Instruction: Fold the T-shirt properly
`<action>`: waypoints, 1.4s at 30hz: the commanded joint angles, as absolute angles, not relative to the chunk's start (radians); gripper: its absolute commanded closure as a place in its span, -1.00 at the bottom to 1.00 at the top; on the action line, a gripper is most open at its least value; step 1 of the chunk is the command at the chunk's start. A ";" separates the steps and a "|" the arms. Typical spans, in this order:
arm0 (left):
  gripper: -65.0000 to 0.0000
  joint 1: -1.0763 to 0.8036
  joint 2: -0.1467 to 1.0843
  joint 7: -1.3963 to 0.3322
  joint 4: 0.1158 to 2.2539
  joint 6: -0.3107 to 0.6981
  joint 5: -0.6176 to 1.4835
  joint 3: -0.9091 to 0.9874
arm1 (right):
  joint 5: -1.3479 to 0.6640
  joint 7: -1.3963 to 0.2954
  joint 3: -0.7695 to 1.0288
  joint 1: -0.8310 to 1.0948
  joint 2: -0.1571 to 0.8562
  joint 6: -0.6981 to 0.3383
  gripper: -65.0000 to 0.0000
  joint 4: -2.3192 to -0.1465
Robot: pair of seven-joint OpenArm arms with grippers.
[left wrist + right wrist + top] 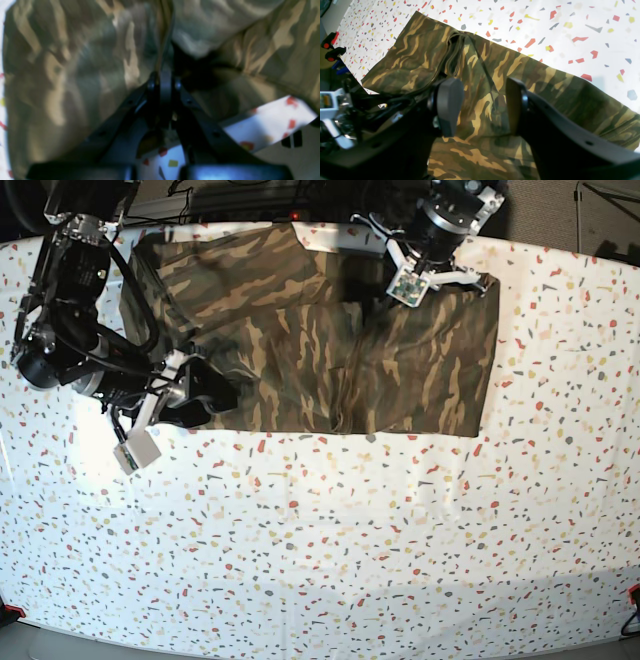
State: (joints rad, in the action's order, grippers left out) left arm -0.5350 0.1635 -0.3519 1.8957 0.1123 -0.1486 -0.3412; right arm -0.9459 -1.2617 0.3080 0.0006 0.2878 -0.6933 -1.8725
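My left claw [165,82] is pinched together on a raised fold of the shirt [75,75]. In the left wrist view its two dark arms meet at a point, and the camouflage cloth rises from between the tips in a narrow ridge. The cloth fills nearly all of that blurred view, draping to both sides of the claw. Below and to the right, a strip of the speckled white table [275,117] shows past the shirt's edge.

My right claw [482,107] stands wide apart, holding nothing. In the right wrist view the shirt lies directly beneath and between its two grey pads [450,105], spread flat, with a bunched, folded part farther off toward the upper left. Beyond the shirt's far edge lies bare table.

In the base view the shirt [400,370] lies across the far part of the table [350,560]. My right claw [215,395] is at its near left corner. My left claw [405,275] is at its far edge, toward the right.
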 commanded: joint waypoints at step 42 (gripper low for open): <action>0.18 -0.543 0.162 -0.351 2.075 -0.012 -0.179 -0.308 | -0.980 -1.299 0.313 0.001 0.395 -0.698 0.05 -1.889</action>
State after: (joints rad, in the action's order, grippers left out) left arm -0.5430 0.1635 -0.3737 2.0552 -0.0044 -0.1799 -0.3050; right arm -0.9573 -1.3140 0.3073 0.0105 0.3828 -0.6937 -1.8725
